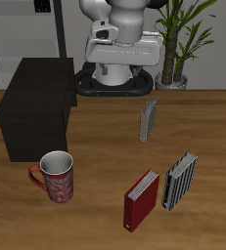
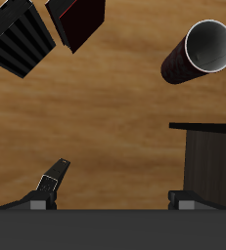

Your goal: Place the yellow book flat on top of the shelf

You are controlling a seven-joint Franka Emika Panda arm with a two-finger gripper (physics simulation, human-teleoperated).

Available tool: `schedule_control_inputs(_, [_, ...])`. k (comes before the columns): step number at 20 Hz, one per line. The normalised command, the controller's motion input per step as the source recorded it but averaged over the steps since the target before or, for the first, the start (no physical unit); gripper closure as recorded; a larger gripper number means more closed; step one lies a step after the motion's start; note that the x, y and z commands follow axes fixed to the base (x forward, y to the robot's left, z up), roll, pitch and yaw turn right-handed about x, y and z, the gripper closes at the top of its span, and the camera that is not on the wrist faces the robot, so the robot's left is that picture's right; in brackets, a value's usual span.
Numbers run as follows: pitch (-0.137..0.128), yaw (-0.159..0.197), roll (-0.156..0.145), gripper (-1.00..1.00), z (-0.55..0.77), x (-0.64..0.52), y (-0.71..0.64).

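Observation:
The yellow book (image 1: 149, 120) stands upright on the table near the middle. It is seen edge-on, so it looks thin and greyish. In the wrist view a thin dark and grey edge (image 2: 54, 176) close to one finger looks like its top. The shelf (image 1: 38, 105) is a large dark cabinet, well to the side of the book, and one corner of it shows in the wrist view (image 2: 210, 161). My gripper (image 1: 124, 51) hangs high above the table near the robot's base. It is open and empty in the wrist view (image 2: 110, 201), with the fingers wide apart.
A red patterned mug (image 1: 55, 177) stands in front of the shelf, near the table's front edge. A red book (image 1: 141, 199) and a black-and-grey striped book (image 1: 180, 180) stand side by side near the front edge. A potted plant (image 1: 180, 44) stands behind the table.

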Motion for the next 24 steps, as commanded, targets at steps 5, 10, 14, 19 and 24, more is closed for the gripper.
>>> schedule_control_inputs(5, [-0.02,-0.016,-0.015,-1.0,0.02,-0.03,0.13])
schedule_control_inputs(10, [-0.034,-0.023,-0.037,-1.0,-0.01,-0.11,0.14])
schedule_control_inputs(14, [-0.021,-0.015,0.019,-1.0,-0.02,-0.18,0.18])
schedule_control_inputs(19, [-0.03,-0.056,-0.005,-1.0,-0.03,-0.17,0.15])
schedule_control_inputs(24, [-0.05,-0.019,0.008,-1.0,-0.21,-0.32,0.29])
